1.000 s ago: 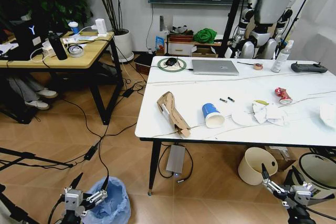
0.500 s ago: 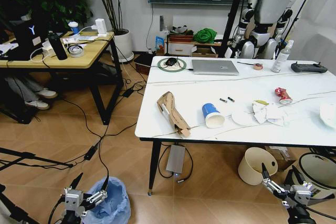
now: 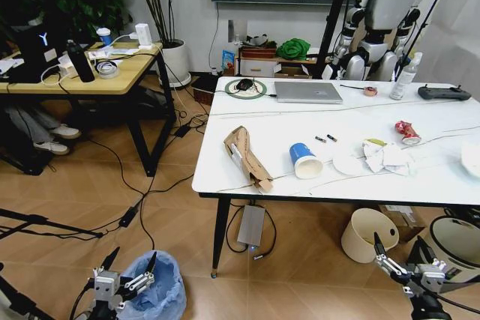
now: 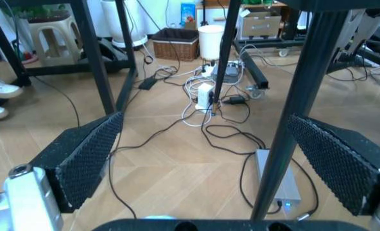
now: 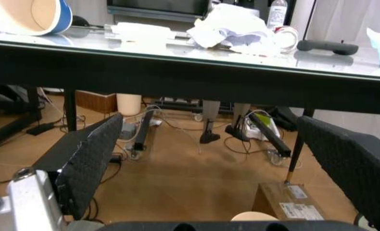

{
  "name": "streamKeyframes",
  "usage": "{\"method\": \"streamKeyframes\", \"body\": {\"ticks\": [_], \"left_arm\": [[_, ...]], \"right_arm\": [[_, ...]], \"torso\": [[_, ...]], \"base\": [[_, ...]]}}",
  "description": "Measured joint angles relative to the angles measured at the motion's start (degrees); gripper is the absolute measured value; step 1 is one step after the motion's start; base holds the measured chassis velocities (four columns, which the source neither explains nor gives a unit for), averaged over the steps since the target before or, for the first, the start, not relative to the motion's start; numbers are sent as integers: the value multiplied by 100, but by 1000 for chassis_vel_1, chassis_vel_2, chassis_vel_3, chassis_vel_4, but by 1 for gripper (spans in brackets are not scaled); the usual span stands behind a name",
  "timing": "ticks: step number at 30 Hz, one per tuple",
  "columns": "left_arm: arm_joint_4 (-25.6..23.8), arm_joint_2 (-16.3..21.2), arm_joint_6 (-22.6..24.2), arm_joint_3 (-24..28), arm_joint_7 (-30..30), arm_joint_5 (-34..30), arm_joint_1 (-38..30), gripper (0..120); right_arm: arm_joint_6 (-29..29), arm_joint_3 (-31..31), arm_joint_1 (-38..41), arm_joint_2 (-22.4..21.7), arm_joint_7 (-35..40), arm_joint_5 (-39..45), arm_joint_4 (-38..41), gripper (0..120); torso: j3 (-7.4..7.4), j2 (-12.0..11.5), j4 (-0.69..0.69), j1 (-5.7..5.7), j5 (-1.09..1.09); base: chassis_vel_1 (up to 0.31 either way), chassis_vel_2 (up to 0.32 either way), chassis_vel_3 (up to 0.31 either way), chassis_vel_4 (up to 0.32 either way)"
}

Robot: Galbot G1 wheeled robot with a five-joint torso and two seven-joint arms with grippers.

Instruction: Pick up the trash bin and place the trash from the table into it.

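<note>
Trash bin (image 3: 159,288) just beside left end effector (image 3: 129,260), fingers spread

Change record: the whole head view has shifted slightly, a camera movement and not a movement of objects. The light-wood desk (image 3: 82,80) and the white marble surface (image 3: 300,189) sit a little differently in the picture. Folded cardboard (image 3: 247,159), paper cup (image 3: 304,161), crumpled tissues (image 3: 384,157) and red wrapper (image 3: 407,133) have not moved on the surface.
</note>
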Motion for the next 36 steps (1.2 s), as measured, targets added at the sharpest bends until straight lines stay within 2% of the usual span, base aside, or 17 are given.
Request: {"method": "streamKeyframes", "body": {"ticks": [36], "left_arm": [[100,-14,22,7,-13,5,-62,100]], "right_arm": [[-70,-9,62,-11,1,35,-46,100]], "torso": [[-591,-1040,0,-449,0]], "base": [[0,0,0,0]]}}
